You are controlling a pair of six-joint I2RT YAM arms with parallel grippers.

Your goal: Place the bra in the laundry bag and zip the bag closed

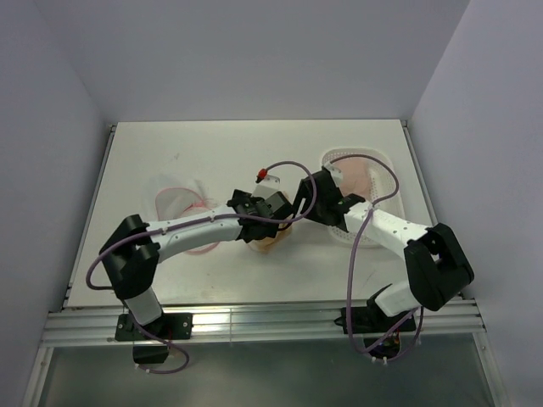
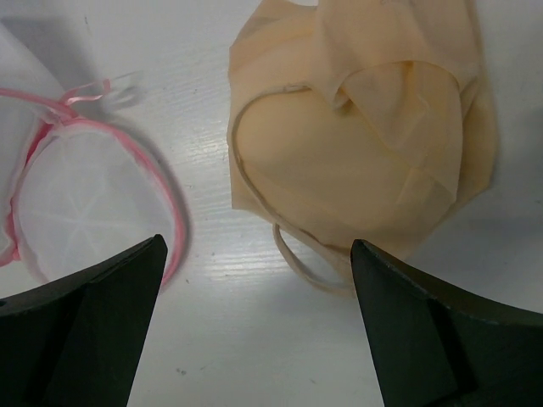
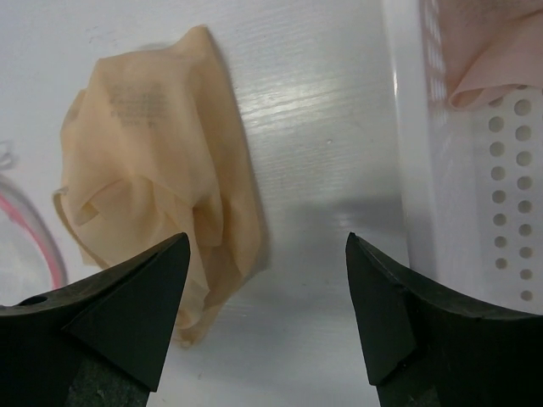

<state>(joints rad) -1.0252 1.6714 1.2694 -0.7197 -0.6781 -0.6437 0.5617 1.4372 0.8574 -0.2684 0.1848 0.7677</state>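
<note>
Wide-spread and empty, the left jaws and right jaws are held above the crumpled bra [image 2: 365,144], which is laid on the white tabletop [image 2: 254,339] between the laundry bag [image 2: 85,203] and the perforated basket [image 3: 501,212].

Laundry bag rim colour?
Pink rim on the laundry bag, clearest in the left wrist view.

Crumpled peach bra [image 2: 365,144] beside laundry bag [image 2: 85,199]

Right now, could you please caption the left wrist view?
Open left claw facing a pink-rimmed white mesh bag and a crumpled peach fabric bra.
</note>
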